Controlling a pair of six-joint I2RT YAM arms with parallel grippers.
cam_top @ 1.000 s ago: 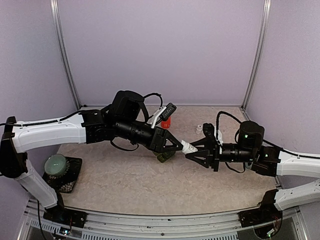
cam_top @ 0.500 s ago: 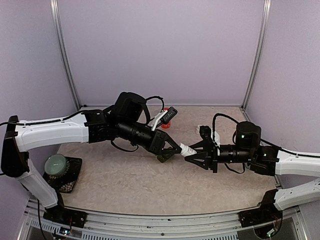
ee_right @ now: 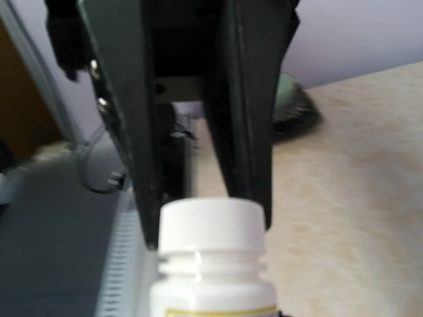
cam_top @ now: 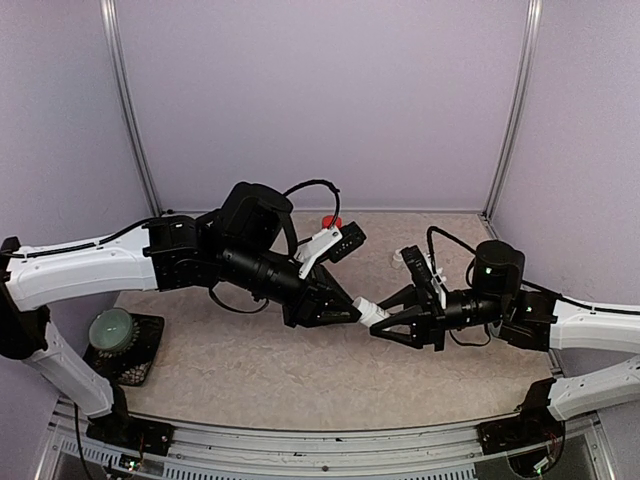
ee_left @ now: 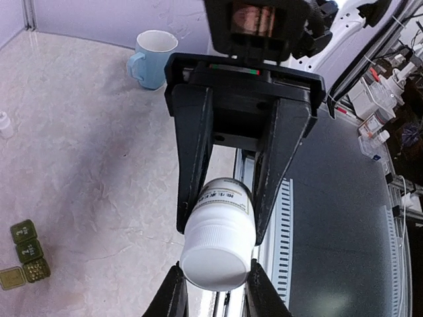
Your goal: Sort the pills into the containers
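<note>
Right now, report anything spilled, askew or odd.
Nothing spilled. The white pill bottle lies sideways in mid-air, gripped by both the left claw and right claw; the green containers sit flat with one lid open.

A white bottle (ee_right: 211, 290) sits at the bottom middle, with its white cap (ee_right: 210, 228) on. Two big black fingers (ee_right: 244, 132) of the right gripper come down from the top and touch the cap, one on each side. To the right is the tan table (ee_right: 357, 172) with a blurry dark green thing (ee_right: 294, 105) on it, and a purple wall (ee_right: 357, 33) behind.
</note>
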